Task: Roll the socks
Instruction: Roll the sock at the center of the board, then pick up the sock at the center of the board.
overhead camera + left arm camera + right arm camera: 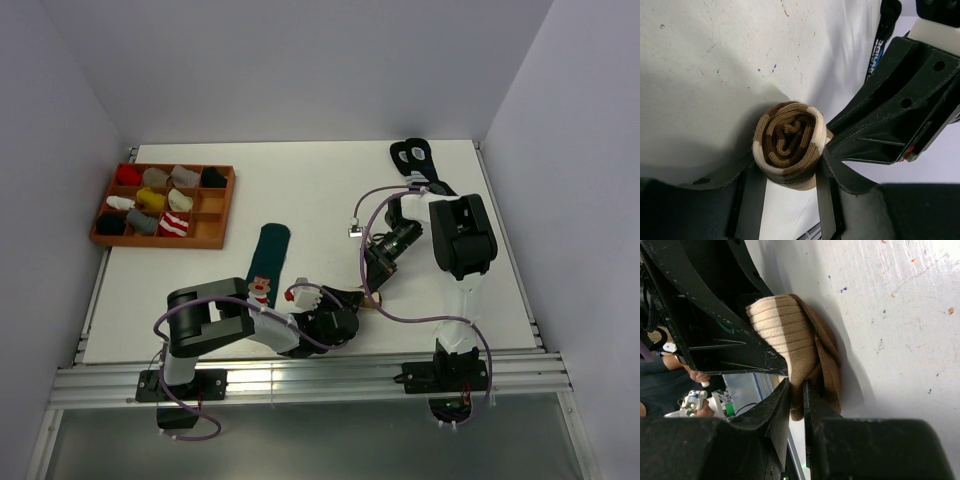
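The brown sock with cream stripes is rolled into a tight spiral and lies on the table near the front edge. My left gripper is shut on the roll, one finger on each side. In the right wrist view the roll shows side-on. My right gripper is shut on a fold of its outer layer. In the top view the left gripper and the right gripper meet over the roll. The dark green sock with a bear figure lies flat just to the left.
A wooden tray with several rolled socks stands at the back left. A pair of black socks lies at the back right. The right arm's body fills the right of the left wrist view. The table's front rail is close.
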Motion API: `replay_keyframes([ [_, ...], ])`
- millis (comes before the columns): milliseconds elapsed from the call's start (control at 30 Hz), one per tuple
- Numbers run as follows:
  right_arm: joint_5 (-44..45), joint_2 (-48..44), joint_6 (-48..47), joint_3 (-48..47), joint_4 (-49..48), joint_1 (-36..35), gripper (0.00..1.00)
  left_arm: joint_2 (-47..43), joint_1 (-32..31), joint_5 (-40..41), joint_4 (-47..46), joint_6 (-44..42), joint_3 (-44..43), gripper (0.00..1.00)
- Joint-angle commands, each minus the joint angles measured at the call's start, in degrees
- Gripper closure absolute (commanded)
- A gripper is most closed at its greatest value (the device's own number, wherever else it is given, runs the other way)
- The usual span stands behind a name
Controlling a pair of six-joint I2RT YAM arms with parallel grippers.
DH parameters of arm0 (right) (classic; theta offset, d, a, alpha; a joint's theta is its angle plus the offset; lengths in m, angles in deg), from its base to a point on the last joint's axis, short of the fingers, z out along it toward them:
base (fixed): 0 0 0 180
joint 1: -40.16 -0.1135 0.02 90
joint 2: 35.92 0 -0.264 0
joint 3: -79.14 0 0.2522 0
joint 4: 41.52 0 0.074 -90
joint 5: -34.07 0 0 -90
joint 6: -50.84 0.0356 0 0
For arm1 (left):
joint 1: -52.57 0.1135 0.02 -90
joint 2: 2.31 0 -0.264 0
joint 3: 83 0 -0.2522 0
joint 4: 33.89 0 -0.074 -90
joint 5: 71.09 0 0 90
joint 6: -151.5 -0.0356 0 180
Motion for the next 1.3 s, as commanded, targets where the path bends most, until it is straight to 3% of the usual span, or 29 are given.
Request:
replay_keyframes([
  [0,0.30,-4.16,0.71,0.46,7.19,0.19,1.00,2.73,1.91,0.60,6.92,28.98,3.32,0.77],
  [200,4.86,-10.39,10.27,4.14,-3.52,0.19,0.99,2.47,2.61,0.60,2.44,24.76,5.61,1.00],
  [433,11.63,-14.44,16.70,8.80,-14.60,0.19,0.87,1.32,3.76,-1.16,2.25,19.93,6.84,1.00],
  [533,13.39,-16.64,18.02,10.21,-17.15,0.28,0.69,1.06,3.93,-1.68,2.69,18.43,6.93,1.00],
  [733,16.47,-21.47,20.13,11.27,-20.05,0.28,0.48,0.36,4.81,-3.09,4.19,13.95,6.49,1.00],
  [1267,20.42,-34.04,23.30,9.86,-21.20,2.74,0.44,-5.97,9.47,-8.89,-9.17,-13.47,8.60,1.00],
])
